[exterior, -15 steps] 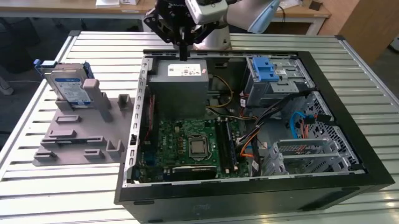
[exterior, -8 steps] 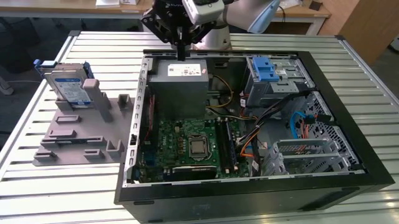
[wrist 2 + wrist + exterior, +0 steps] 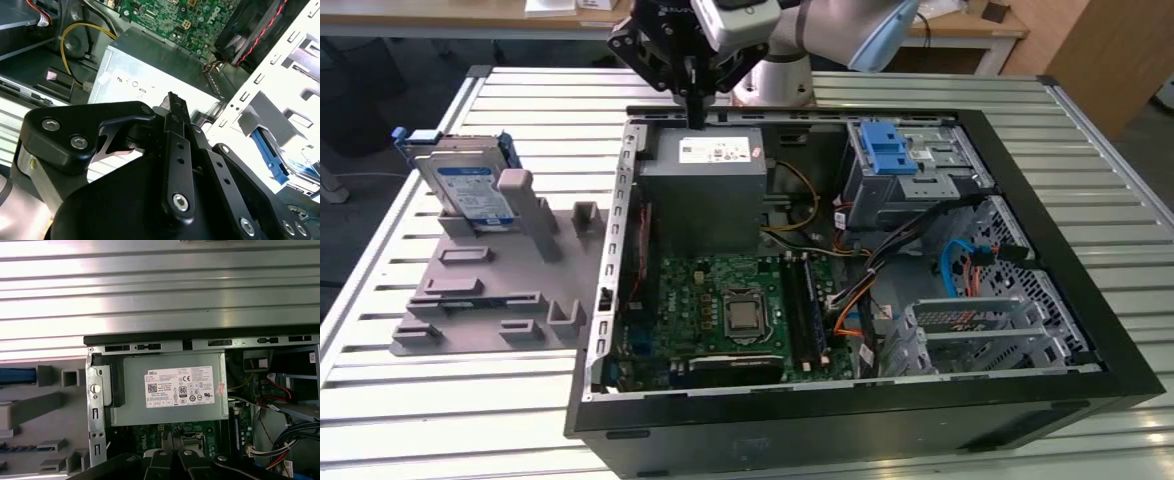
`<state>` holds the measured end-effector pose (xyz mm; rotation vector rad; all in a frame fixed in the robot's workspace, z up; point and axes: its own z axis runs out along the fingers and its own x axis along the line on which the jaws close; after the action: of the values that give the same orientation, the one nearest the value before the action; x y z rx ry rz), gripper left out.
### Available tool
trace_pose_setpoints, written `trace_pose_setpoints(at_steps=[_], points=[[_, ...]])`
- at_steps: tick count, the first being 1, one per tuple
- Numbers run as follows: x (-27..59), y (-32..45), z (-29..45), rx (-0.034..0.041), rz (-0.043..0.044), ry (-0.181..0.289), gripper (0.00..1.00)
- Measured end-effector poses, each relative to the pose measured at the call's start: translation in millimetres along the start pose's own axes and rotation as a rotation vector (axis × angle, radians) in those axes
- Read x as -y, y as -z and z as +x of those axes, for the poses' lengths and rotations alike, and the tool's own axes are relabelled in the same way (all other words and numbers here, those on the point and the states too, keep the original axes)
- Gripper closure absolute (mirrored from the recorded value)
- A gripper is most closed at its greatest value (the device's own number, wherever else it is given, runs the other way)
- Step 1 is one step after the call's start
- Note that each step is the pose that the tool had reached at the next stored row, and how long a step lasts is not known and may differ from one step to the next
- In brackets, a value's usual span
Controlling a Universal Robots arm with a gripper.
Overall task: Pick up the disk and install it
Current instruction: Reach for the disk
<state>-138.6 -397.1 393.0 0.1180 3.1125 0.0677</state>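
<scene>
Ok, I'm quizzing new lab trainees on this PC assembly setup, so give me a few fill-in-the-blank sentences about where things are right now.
1. The disk stands in a grey holder, ____ the computer case.
2. The gripper hangs over the power supply box and holds ____.
3. The latch on the metal cage is coloured ____.
Missing words: outside; nothing; blue.

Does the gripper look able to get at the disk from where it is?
Probably yes: the disk stands upright in its grey holder outside the case, top uncovered, with nothing between it and the shut gripper.
</scene>
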Motion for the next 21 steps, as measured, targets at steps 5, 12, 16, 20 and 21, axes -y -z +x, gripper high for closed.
trace_pose_setpoints(at_steps=[5,12,16,20,21], points=[[-0.2,-0.2,4.7,0.0000,0.0000,0.000,0.89],[-0.4,-0.5,8.8,-0.0004,0.0001,0.000,0.89],[-0.5,-0.7,11.3,-0.0007,0.0001,0.000,0.89],[-0.8,-0.9,13.8,-0.0011,0.0002,0.000,0.89],[-0.8,-1.0,14.4,-0.0011,0.0001,0.000,0.89]])
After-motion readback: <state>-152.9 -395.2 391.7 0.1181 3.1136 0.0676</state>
